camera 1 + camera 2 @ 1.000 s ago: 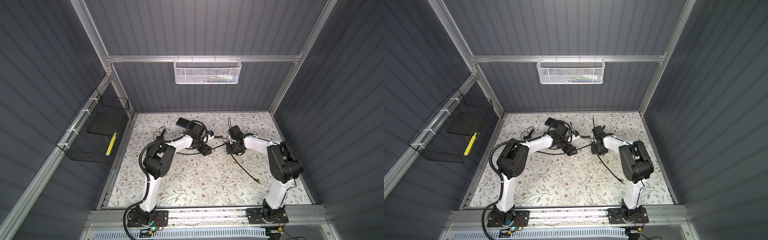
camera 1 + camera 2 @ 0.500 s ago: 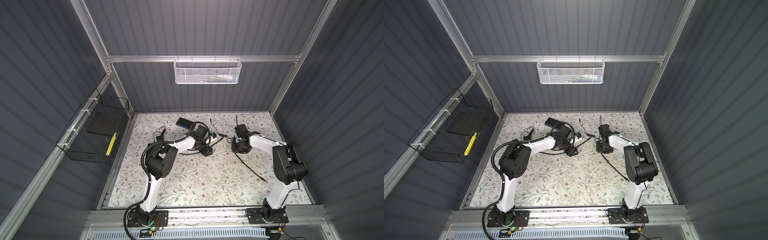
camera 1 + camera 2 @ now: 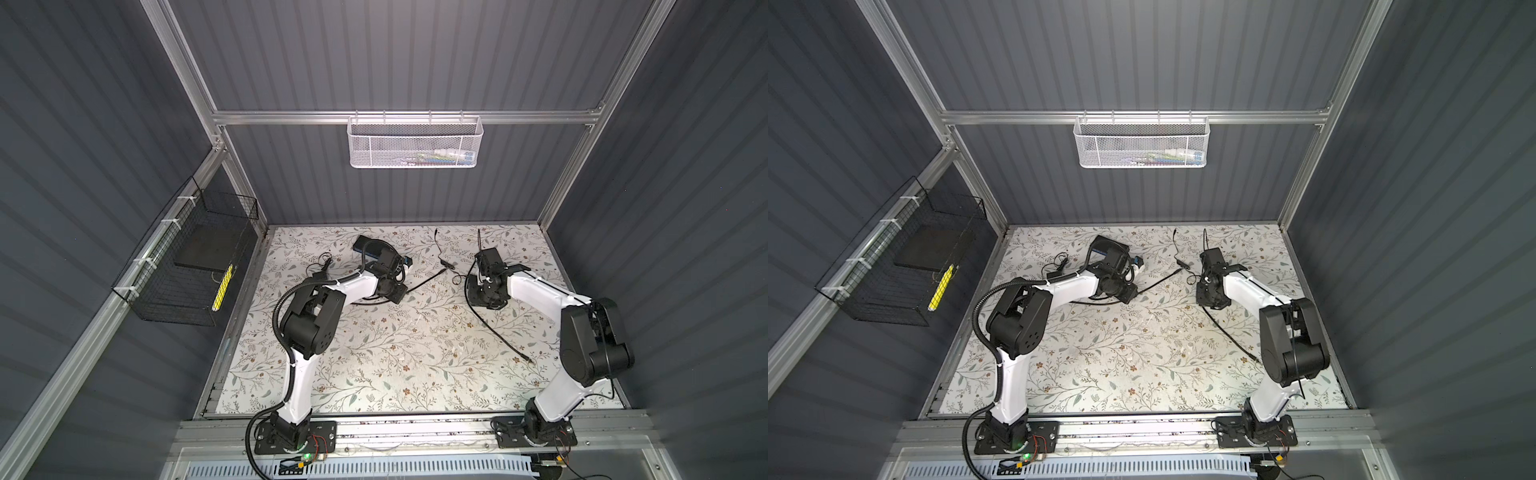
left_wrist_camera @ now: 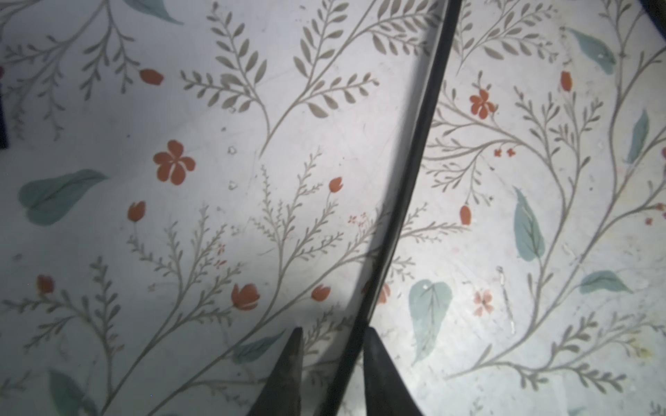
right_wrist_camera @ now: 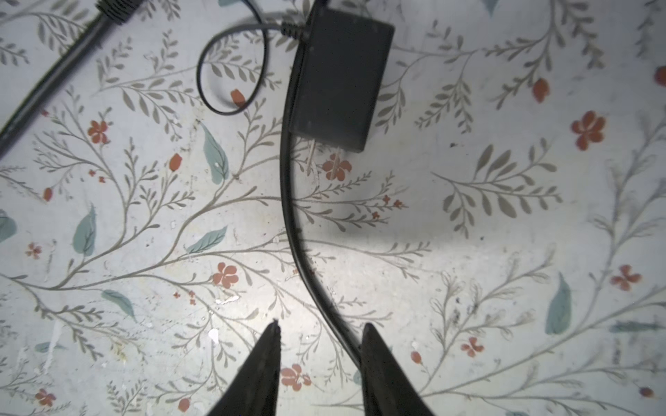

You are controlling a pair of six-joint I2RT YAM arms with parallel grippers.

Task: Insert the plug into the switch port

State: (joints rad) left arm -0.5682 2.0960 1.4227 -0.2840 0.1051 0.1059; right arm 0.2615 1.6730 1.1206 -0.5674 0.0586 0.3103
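Plug cable [image 4: 403, 187] runs loose through my half-open left hand [image 4: 331, 333]; my right hand [image 5: 319, 327], also half open, grips nothing, another cable [image 5: 288, 216] passing close beside it. Beyond, on the flowered mat [image 5: 504, 252], lie the plug [image 5: 117, 5] and an adapter [image 5: 338, 79]; farthest, the switch [image 3: 368, 244], partly hidden behind my left wrist.

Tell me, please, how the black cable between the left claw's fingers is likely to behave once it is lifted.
Probably floppy: the black cable is long and thin, so it would likely sag either side of the left claw. Likely light, being so slender. Its smooth round sheath might roll or slip between the narrow fingertips.
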